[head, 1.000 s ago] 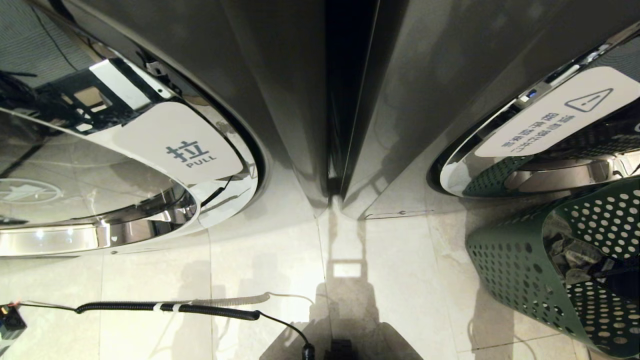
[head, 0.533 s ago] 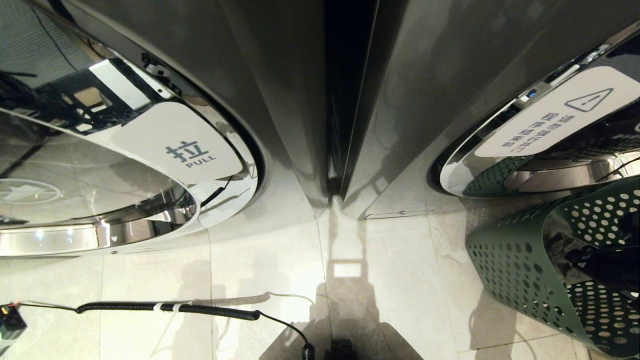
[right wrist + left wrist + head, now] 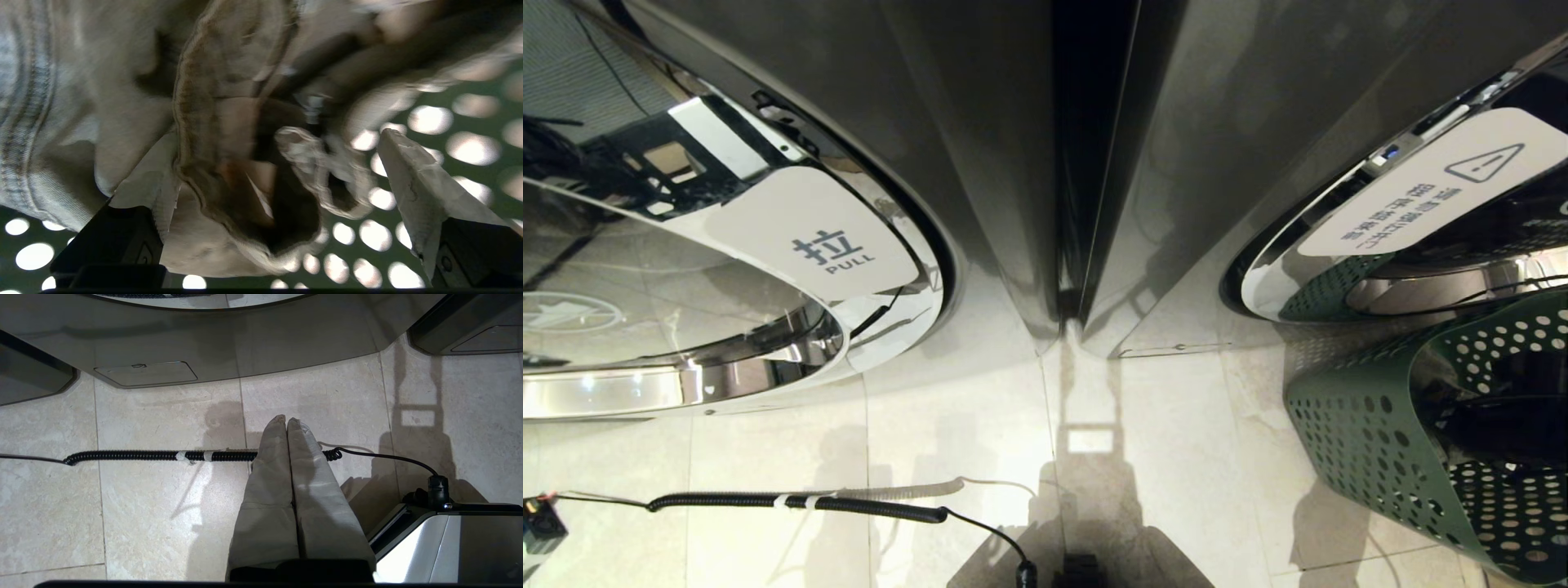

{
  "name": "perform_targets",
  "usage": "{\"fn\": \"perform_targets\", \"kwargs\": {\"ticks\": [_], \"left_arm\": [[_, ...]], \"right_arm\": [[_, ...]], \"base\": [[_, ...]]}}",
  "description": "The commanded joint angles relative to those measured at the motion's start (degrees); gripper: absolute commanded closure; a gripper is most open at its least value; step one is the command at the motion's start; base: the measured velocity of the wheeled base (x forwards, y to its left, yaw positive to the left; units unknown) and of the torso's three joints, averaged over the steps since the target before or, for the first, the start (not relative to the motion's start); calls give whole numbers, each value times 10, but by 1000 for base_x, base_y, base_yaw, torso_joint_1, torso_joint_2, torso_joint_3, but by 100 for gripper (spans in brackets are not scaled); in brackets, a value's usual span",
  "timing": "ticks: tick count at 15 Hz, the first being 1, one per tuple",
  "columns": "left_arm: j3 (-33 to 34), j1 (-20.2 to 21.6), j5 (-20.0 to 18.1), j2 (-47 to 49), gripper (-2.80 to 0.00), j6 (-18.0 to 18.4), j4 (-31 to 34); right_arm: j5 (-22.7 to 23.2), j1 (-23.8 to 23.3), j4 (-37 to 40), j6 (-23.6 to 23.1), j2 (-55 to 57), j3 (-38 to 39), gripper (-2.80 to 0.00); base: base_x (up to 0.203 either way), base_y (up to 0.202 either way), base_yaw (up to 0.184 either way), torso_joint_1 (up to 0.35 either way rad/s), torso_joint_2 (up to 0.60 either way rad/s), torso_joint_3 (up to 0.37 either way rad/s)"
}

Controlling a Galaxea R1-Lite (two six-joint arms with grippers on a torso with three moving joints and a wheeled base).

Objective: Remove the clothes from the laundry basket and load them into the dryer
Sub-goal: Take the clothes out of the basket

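Observation:
The green perforated laundry basket (image 3: 1364, 433) stands on the floor at the lower right of the head view. My right arm shows there only as a dark shape (image 3: 1503, 425) sunk inside it. In the right wrist view my right gripper (image 3: 278, 171) is open, its taped fingers (image 3: 412, 179) spread to either side of crumpled grey and beige clothes (image 3: 229, 134) against the basket wall. Two dark front-loading machines stand side by side, and I cannot tell which is the dryer. My left gripper (image 3: 286, 420) hangs shut over the floor tiles, holding nothing.
The left machine's round door (image 3: 825, 245) bears a white PULL label. The right machine's door (image 3: 1437, 188), with a white warning label, is just behind the basket. A black coiled cable (image 3: 849, 504) lies across the pale tiled floor in front of my base.
My right arm has sunk deeper into the basket and now hides the clothes that showed there in the head view. The left arm and the scene have kept still.

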Motion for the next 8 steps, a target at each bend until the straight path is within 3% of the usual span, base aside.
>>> {"fn": "perform_targets", "kwargs": {"ticks": [1, 3, 8], "left_arm": [[1, 0, 1, -1, 0, 0, 0], [0, 0, 0, -1, 0, 0, 0], [1, 0, 0, -1, 0, 0, 0]], "right_arm": [[31, -1, -3, 1, 31, -15, -280], [65, 0, -5, -1, 45, -29, -280], [68, 4, -45, 14, 106, -88, -280]], "base": [[0, 0, 0, 0, 0, 0], [0, 0, 0, 0, 0, 0], [0, 0, 0, 0, 0, 0]]}}
